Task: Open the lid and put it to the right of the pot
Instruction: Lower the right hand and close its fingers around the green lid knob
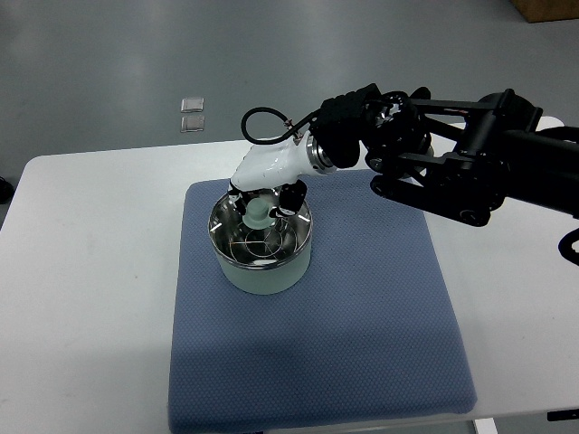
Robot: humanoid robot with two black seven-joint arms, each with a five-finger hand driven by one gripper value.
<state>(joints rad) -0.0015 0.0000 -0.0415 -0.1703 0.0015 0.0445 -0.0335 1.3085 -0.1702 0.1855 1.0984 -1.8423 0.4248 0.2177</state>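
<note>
A pale green pot (pixel 265 271) stands on the left part of a blue mat (pixel 362 307). Its shiny lid (pixel 261 240) sits on the pot's rim, with a pale knob (pixel 258 217) in the middle. My right hand (pixel 265 201), white with dark fingertips, reaches in from the right on a black arm (pixel 452 163). It is directly over the lid and its fingers are closed around the knob. The far part of the lid is hidden under the hand.
The mat lies on a white table (pixel 81 271). The mat to the right of the pot is bare. Two small square plates (pixel 192 113) lie on the grey floor beyond the table. A brown box corner (pixel 547 9) shows at the top right.
</note>
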